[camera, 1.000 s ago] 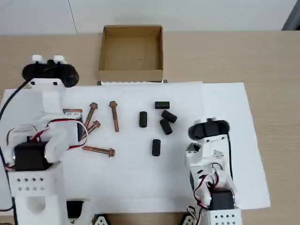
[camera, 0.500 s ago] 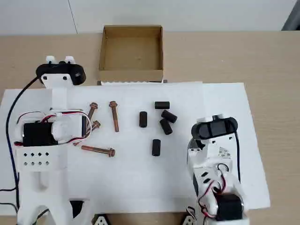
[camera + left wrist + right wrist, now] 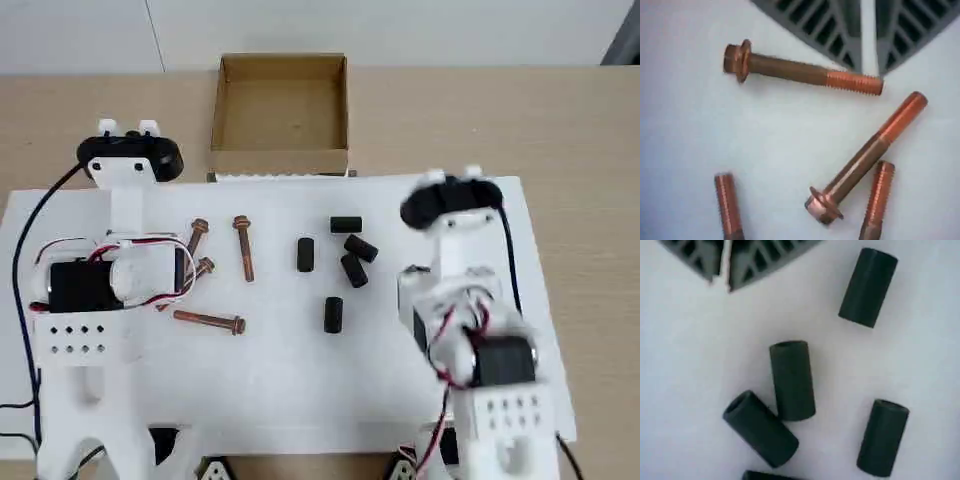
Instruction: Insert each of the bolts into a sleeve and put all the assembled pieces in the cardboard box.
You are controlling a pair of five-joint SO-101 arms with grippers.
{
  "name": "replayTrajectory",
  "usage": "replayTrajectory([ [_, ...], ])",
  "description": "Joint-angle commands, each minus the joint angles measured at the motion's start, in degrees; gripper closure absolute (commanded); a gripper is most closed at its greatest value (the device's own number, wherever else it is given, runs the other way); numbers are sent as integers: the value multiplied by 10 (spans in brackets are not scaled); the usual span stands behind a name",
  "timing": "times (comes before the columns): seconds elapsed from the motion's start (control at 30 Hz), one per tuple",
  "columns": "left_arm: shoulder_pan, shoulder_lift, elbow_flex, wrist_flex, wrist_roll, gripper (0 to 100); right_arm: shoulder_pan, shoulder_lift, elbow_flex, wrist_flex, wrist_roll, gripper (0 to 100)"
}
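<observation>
Several copper bolts point(image 3: 243, 247) lie loose on the white sheet, left of centre, and several black sleeves point(image 3: 333, 314) lie to their right. None of the bolts is in a sleeve. The cardboard box point(image 3: 280, 150) stands empty at the far edge. My left arm point(image 3: 110, 280) hangs over the bolts. Its gripper point(image 3: 867, 52) is shut, with its tips just above the threaded end of one bolt point(image 3: 800, 70) and holding nothing. My right arm point(image 3: 470, 330) stands right of the sleeves. Its gripper point(image 3: 722, 280) is shut and empty, near one sleeve point(image 3: 792, 380).
The white sheet point(image 3: 280, 385) covers the middle of the wooden table point(image 3: 560, 120). Bare sheet lies between the two arms along the near side. The box touches the sheet's far edge.
The right arm has swung its upper joint away from the near edge, toward the far side. The left arm shifted a second ago, then held still. Bolts and sleeves have not moved.
</observation>
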Motion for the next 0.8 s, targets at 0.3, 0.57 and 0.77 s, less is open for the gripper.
replayTrajectory([
  [0.3,-12,6,-24,4,-79,989,-5,331,-230,4,99,995],
  [0.57,-12,7,-7,4,-79,989,-6,473,-326,3,264,995],
  [0.77,-12,7,49,-17,-66,989,-15,548,-374,16,347,957],
])
